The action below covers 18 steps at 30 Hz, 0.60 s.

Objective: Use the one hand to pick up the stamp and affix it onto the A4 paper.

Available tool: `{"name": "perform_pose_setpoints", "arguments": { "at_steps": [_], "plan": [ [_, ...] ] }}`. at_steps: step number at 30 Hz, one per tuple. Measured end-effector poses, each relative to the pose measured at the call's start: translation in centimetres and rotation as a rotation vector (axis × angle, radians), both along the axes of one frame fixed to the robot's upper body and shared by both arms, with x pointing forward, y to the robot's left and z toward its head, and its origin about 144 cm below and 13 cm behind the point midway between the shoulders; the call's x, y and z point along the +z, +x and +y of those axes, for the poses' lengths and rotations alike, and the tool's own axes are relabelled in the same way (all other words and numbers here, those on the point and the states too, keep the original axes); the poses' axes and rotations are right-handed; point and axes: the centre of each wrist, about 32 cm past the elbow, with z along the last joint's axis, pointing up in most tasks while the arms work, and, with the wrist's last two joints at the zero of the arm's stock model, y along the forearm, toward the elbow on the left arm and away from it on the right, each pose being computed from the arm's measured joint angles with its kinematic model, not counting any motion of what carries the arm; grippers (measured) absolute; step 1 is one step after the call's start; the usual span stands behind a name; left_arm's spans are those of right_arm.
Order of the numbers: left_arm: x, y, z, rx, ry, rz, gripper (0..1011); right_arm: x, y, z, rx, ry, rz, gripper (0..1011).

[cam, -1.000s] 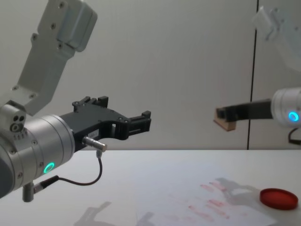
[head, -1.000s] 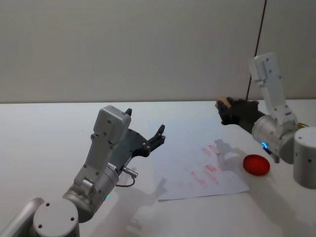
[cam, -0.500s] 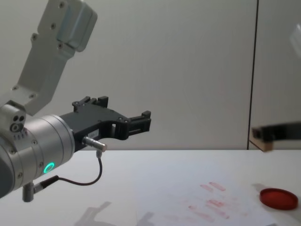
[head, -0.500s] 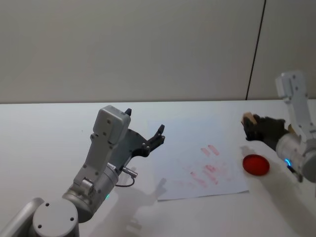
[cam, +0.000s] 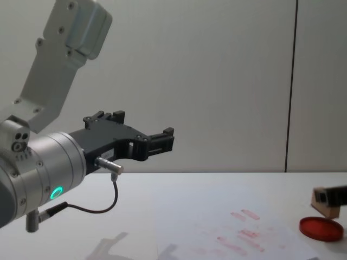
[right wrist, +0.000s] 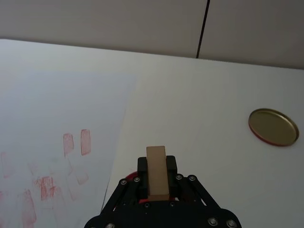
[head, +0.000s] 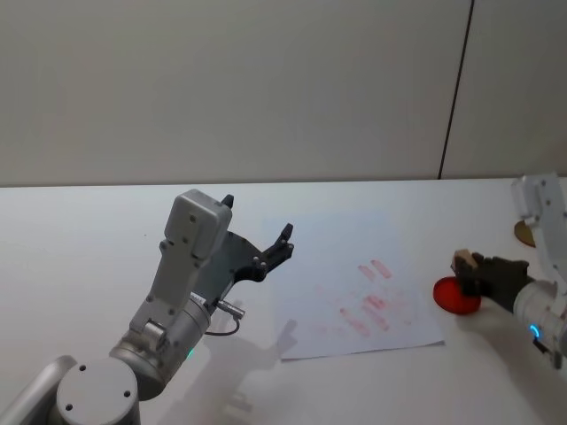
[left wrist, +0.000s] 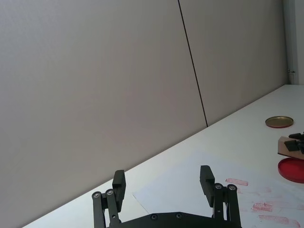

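The right hand hangs low at the right edge of the surface, its black fingers clamped on the stamp. The pale wooden block sits squeezed between the two fingers, one end poking out past their tips. In the chest view the stamp hovers just above the far rim of the red ink pad; I can't tell whether it touches. The paper lies just left of the pad, flat on the surface, with red stamp marks across its right half. A round gold lid rests farther back on the surface, well apart from the pad. The left gripper is held up in the air over the left side, fingers spread wide, holding nothing.
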Motion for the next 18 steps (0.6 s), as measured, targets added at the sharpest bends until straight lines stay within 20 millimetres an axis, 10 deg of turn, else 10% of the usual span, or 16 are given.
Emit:
{"name": "perform_pose_setpoints", "arguments": {
  "at_steps": [8,18],
  "plan": [
    [0.0,0.0,0.0,0.000,0.000,0.000,993,-0.9,-0.3,-0.3,0.026,0.016,0.033,217],
    [0.0,0.0,0.0,0.000,0.000,0.000,993,-1.2,-0.7,-0.4,0.051,0.028,0.028,518]
  ]
}}
